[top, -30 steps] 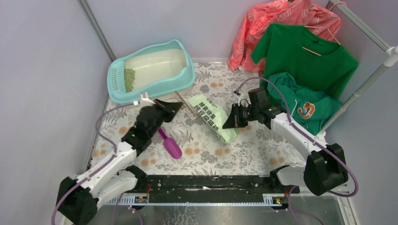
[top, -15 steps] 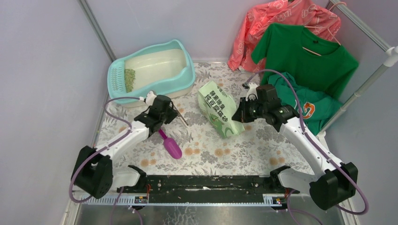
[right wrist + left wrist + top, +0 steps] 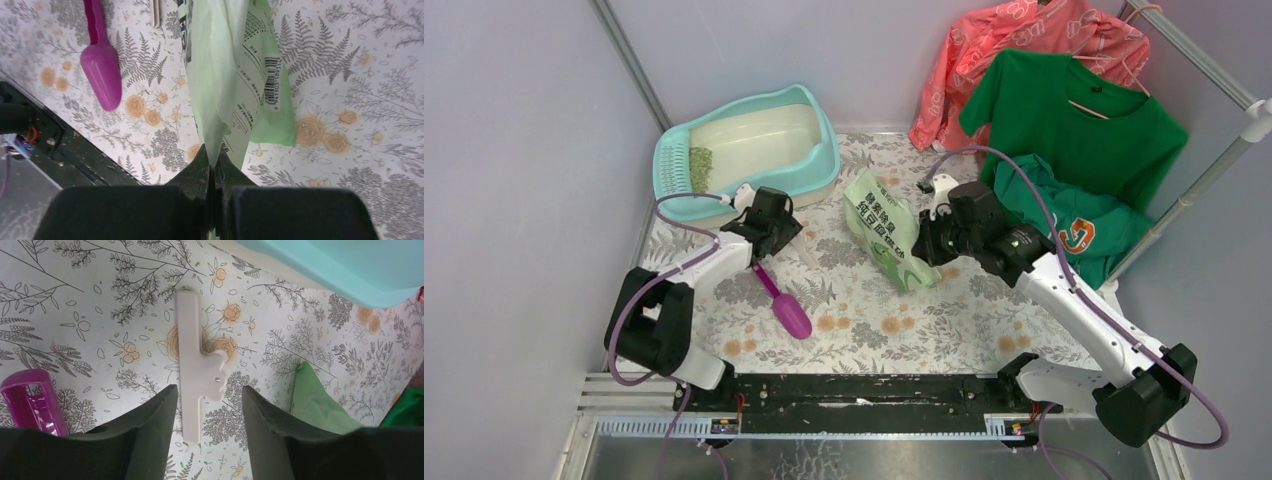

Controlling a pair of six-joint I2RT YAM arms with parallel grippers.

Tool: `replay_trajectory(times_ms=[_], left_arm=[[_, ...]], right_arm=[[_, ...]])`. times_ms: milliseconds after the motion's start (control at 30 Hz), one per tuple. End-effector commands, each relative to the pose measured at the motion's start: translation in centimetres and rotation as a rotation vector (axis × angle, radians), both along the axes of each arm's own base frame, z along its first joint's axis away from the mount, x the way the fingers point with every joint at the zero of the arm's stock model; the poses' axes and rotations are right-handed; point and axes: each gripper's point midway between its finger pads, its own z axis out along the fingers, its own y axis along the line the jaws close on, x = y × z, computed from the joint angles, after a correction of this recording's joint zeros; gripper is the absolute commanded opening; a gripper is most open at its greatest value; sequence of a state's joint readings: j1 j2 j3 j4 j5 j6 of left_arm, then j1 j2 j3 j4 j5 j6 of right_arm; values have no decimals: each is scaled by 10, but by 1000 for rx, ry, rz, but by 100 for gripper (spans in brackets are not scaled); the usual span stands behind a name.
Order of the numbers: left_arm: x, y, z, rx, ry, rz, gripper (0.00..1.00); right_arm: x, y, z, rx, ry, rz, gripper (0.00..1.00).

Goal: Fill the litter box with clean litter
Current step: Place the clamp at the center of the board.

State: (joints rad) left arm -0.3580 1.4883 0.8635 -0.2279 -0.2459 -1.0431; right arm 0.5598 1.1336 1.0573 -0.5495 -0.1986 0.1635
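Two sets of jaws are over the floral tabletop [image 3: 944,310]. The left jaws stand apart above a white bag clip [image 3: 196,365]. The clip lies flat on the cloth between the two dark fingers [image 3: 150,440], which do not touch it. Near them lies the purple scoop [image 3: 782,303], its handle end toward the litter box [image 3: 814,172]. That box sits at the back left of the tabletop, just beyond the left jaws. A small patch of clean litter [image 3: 700,162] lies in its basin beside the slotted grate [image 3: 676,172], and the rest of the basin shows cream plastic. The right jaws are closed on a fold of the light green bag [image 3: 886,232], which stands tilted at mid-tabletop, its upper end near the box's right end.
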Motion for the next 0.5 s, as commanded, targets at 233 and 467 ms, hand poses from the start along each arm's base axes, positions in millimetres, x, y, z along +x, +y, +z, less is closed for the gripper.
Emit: replay_trajectory(times_ms=[233,467], left_arm=[[-14,-11,59,-99,-128,-109,65],[-39,-12,117,-138,-230,-182,65]], right_arm=[[19,-16,51,-318,-375,-83,0],[23,-15,85,-475,-639,-112,0]])
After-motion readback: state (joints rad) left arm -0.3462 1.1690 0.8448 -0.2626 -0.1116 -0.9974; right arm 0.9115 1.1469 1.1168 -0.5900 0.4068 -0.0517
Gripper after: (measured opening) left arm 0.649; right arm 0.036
